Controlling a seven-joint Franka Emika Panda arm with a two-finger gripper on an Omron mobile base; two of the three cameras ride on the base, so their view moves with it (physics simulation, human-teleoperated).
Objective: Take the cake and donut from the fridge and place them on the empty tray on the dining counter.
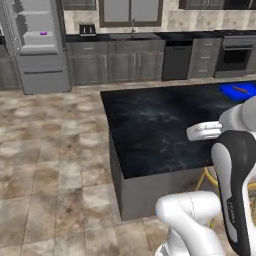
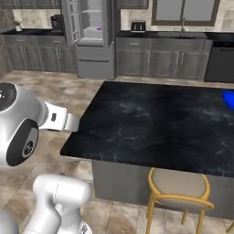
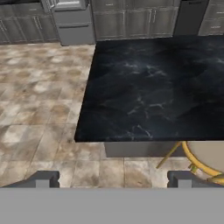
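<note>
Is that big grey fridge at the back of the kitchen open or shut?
Open. The fridge shows its lit white shelves in both base views, with a small purple-pink thing, probably the donut, on one shelf.

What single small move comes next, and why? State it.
Probably drive the base toward the fridge. Its upper doors stand open across the kitchen floor, with the purple-pink donut on a shelf inside, far beyond reach. The end effector is open and empty, near the end of the dining counter.
</note>
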